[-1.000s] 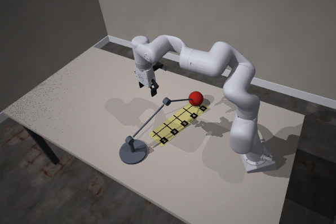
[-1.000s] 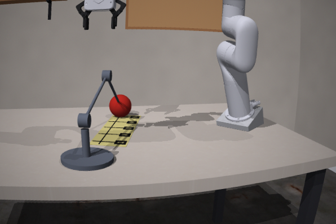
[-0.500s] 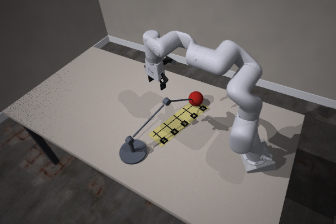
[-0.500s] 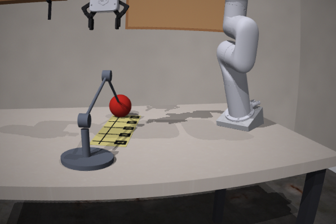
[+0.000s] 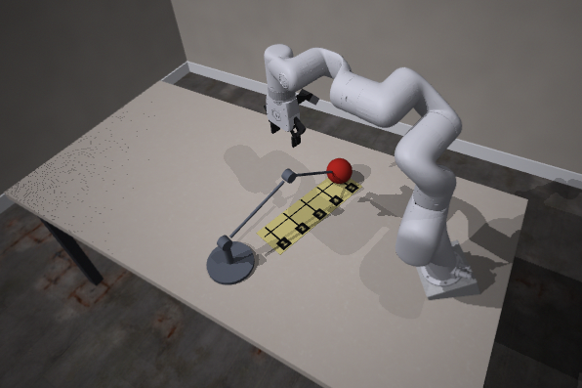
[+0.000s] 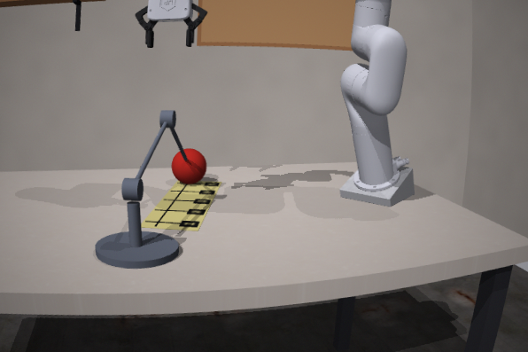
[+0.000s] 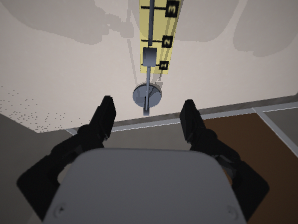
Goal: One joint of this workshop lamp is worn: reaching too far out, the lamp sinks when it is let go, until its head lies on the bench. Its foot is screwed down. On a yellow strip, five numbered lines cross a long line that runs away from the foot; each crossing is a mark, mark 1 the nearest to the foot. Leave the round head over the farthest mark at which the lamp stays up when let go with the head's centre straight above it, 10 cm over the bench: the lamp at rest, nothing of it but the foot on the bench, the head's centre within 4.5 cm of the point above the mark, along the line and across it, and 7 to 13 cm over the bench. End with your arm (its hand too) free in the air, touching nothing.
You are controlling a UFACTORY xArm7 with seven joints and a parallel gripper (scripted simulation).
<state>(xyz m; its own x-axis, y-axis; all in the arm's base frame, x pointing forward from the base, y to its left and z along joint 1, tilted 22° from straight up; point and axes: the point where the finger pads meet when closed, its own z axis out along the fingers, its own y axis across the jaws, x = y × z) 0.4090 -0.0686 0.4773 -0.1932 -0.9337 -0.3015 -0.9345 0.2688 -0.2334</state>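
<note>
My hand (image 6: 170, 39) hangs fully open and empty, high above the lamp's elbow joint (image 6: 167, 118). The red head (image 6: 189, 166) lies below and farther out along the yellow strip (image 6: 166, 217), at its far end, resting on the surface (image 6: 310, 238).

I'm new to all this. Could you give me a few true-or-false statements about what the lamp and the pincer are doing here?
1. The pincer grips the red head. False: it hangs open and holds nothing, high above the lamp.
2. The head is at the far end of the yellow strip. True.
3. The lamp's foot sits on the bench. True.
4. The lamp's two rods are stretched out in one straight line. False: they fold sharply at the elbow joint.
</note>
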